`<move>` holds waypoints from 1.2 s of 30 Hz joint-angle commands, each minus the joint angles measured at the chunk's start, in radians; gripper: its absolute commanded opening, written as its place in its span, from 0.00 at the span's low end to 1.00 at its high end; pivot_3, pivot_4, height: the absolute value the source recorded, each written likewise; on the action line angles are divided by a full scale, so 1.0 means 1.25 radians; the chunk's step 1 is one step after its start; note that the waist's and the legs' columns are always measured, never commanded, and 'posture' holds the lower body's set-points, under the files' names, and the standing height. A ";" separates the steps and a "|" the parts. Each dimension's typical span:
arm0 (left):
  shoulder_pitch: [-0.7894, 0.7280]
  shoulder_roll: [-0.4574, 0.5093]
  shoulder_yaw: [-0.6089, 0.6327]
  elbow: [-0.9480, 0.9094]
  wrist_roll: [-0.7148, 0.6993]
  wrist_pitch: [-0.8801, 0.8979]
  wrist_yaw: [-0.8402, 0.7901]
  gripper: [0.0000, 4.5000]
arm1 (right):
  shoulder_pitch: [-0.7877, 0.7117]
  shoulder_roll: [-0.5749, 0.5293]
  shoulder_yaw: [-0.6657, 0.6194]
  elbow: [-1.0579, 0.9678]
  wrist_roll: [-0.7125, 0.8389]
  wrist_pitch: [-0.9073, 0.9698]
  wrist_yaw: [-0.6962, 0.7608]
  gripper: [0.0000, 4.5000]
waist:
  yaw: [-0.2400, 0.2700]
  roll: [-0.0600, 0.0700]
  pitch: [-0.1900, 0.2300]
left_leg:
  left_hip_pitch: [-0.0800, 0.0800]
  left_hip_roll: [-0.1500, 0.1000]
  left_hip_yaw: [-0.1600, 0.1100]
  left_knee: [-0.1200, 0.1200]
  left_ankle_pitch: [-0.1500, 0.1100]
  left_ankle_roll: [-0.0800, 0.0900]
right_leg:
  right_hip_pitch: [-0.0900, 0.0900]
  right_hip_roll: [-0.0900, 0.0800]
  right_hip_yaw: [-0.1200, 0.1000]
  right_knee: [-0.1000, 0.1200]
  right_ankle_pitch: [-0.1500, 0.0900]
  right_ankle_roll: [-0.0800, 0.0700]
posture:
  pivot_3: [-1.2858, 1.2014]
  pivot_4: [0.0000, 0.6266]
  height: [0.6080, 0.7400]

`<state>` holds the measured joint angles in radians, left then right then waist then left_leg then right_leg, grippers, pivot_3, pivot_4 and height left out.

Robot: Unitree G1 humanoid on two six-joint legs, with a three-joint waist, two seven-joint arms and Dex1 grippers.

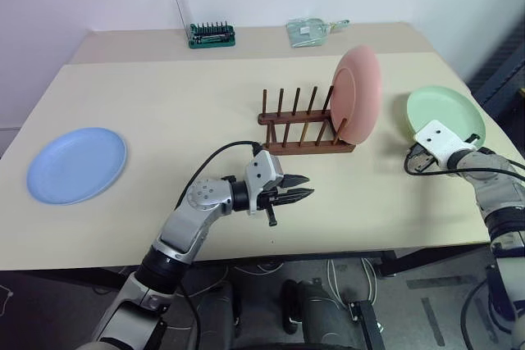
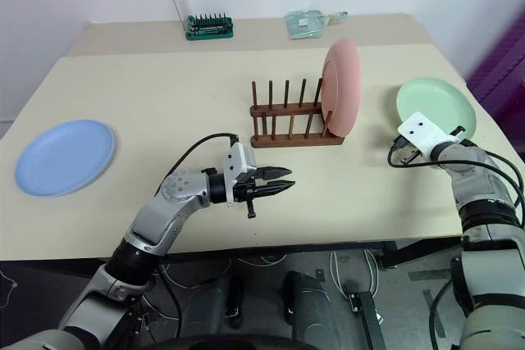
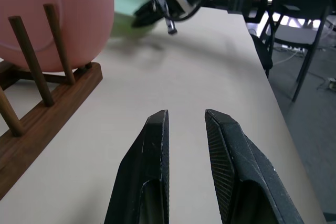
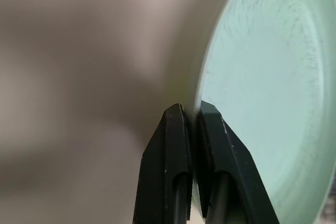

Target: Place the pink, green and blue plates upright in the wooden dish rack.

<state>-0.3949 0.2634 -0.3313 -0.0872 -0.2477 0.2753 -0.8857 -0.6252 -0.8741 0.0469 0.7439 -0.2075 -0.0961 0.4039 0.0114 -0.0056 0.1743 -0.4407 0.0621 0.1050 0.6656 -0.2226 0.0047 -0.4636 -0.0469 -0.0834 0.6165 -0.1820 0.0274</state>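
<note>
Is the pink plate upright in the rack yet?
Yes. The pink plate stands on edge between the end pegs of the rack.

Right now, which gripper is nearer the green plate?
Right. The right gripper is shut on the green plate's near rim; the left gripper hangs in front of the wooden dish rack.

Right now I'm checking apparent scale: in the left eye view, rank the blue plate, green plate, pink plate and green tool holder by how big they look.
1. blue plate
2. pink plate, seen upright and angled
3. green plate, partly hidden by the right arm, so unsure against the pink
4. green tool holder
</note>
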 commanded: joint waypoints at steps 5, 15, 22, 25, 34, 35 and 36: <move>-0.007 -0.010 0.021 0.004 -0.001 -0.031 0.018 0.24 | -0.128 0.002 -0.193 -0.420 0.143 0.096 -0.035 0.01 | -0.004 0.001 0.000 | 0.000 0.001 0.000 -0.001 0.000 0.000 | -0.001 0.002 0.001 0.001 0.001 0.001 | 0.52 0.24 0.92; 0.014 0.005 0.108 -0.021 -0.051 0.002 0.055 0.24 | -0.275 0.199 -0.319 -0.689 0.926 0.788 0.037 0.01 | 0.000 0.001 0.000 | 0.000 0.002 -0.001 0.000 0.000 0.000 | 0.000 -0.001 -0.001 0.001 0.000 -0.001 | 0.52 0.24 0.92; 0.035 0.025 0.126 -0.053 -0.060 0.021 0.060 0.24 | -0.245 0.309 -0.331 -0.674 1.070 0.945 -0.098 0.01 | 0.002 0.001 0.000 | -0.001 0.002 0.000 0.000 0.000 0.000 | -0.001 -0.001 -0.001 0.001 0.002 -0.002 | 0.52 0.24 0.92; 0.041 0.024 0.126 -0.065 -0.073 0.039 0.057 0.24 | -0.242 0.321 -0.336 -0.636 1.079 0.962 -0.127 0.01 | 0.001 0.001 0.000 | -0.001 0.002 0.000 0.000 0.000 0.000 | -0.001 -0.001 -0.001 0.001 0.002 -0.002 | 0.52 0.24 0.92; 0.045 0.026 0.117 -0.076 -0.088 0.056 0.049 0.24 | -0.215 0.297 -0.322 -0.592 1.044 0.961 -0.098 0.01 | -0.001 0.001 0.000 | -0.001 0.001 0.000 0.000 0.000 0.000 | -0.001 0.000 -0.001 0.001 0.001 0.000 | 0.52 0.24 0.92; 0.044 0.027 0.116 -0.075 -0.087 0.056 0.048 0.24 | -0.213 0.298 -0.322 -0.585 1.045 0.967 -0.100 0.01 | -0.001 0.001 0.000 | -0.001 0.001 0.000 0.000 0.000 0.000 | -0.001 0.000 -0.001 0.001 0.001 0.000 | 0.52 0.24 0.92; 0.043 0.027 0.114 -0.074 -0.085 0.055 0.047 0.24 | -0.210 0.299 -0.322 -0.579 1.042 0.968 -0.101 0.01 | -0.001 0.001 0.000 | -0.001 0.001 0.000 0.000 0.000 0.000 | -0.001 0.000 -0.001 0.001 0.001 0.000 | 0.52 0.24 0.92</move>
<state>-0.3419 0.2946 -0.1836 -0.1400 -0.3396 0.3454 -0.8239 -0.8765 -0.4887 -0.3392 0.0278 1.0917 1.1140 0.2678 0.0107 -0.0044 0.1740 -0.4420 0.0640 0.1047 0.6655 -0.2227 0.0049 -0.4645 -0.0471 -0.0844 0.6175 -0.1812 0.0275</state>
